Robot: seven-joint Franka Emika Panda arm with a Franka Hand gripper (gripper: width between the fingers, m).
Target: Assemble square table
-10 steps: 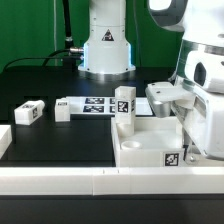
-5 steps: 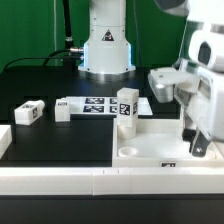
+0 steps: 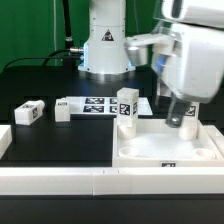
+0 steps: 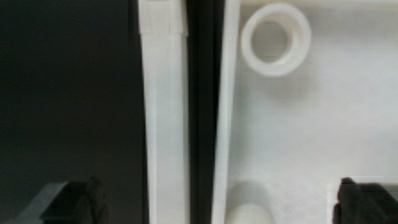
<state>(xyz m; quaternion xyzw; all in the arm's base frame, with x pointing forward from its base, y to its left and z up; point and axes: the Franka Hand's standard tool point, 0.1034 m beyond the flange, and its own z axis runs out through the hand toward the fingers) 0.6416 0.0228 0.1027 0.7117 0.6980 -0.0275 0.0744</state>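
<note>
Gripper (image 3: 176, 118) hangs over the far right part of the square tabletop (image 3: 150, 152) in the exterior view. Its fingers are blurred, and the frame edge cuts off the arm. One leg (image 3: 126, 108) stands upright at the tabletop's far corner on the exterior view's left. Another leg (image 3: 28, 113) lies well apart on the black table (image 3: 40, 140).

Wrist view: the fingertips (image 4: 64, 202) show as dark slivers, spread wide. A corner socket (image 4: 276, 40) is visible. The white strip (image 4: 164, 110) beside it may be rim or rail; cannot tell.
</note>
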